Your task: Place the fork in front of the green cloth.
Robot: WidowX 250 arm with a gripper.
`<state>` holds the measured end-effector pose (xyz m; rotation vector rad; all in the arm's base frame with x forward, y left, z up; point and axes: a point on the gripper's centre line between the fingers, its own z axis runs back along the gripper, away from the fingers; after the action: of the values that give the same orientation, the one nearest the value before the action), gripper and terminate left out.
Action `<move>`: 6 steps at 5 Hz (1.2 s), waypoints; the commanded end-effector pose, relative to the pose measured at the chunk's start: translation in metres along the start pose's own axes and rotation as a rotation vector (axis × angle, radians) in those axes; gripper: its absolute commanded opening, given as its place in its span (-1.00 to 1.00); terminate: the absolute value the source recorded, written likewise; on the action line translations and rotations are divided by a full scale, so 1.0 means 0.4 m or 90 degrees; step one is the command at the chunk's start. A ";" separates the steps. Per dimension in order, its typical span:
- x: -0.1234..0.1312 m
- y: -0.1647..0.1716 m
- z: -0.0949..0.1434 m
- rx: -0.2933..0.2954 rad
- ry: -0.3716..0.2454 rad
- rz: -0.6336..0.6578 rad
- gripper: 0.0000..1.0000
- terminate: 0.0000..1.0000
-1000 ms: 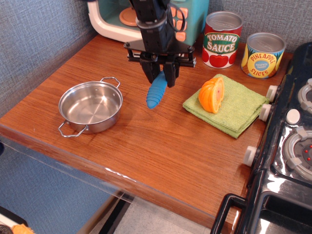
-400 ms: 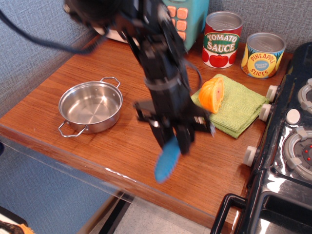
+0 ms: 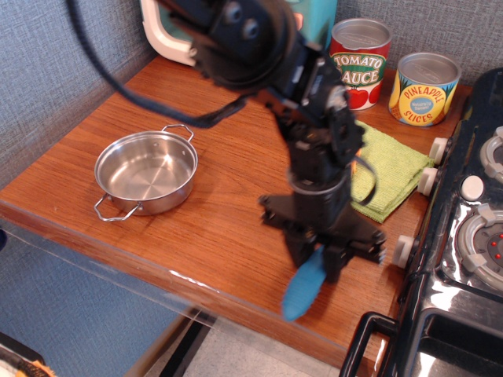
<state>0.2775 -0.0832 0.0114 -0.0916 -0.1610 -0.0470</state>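
You're mid-carry: gripper (image 3: 318, 253) clenched on the fork (image 3: 304, 283), blue handle hanging low, lower centre of frame near the counter's front edge. Green cloth (image 3: 389, 169) sits upper right of it. Next move: lower it, then release on the wood.

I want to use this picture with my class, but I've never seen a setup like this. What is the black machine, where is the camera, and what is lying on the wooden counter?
The black machine is a robot arm. Its gripper has fingers shut on a fork with a chunky ribbed blue plastic handle, held near the front edge of the brown wooden counter. The single camera looks down from above the front of the counter. On it sit a round steel pan with two wire handles, a light green folded cloth partly hidden behind the arm, a red tomato sauce can and a yellow pineapple slices can. A black toy stove stands at the right.
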 end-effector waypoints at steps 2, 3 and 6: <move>0.034 0.011 0.022 0.026 -0.022 0.011 1.00 -1.00; 0.042 0.010 0.064 0.008 -0.039 0.003 1.00 -1.00; 0.093 0.071 0.202 -0.017 -0.069 0.011 1.00 -1.00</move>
<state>0.2975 -0.0535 0.0796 -0.1121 -0.2149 -0.0260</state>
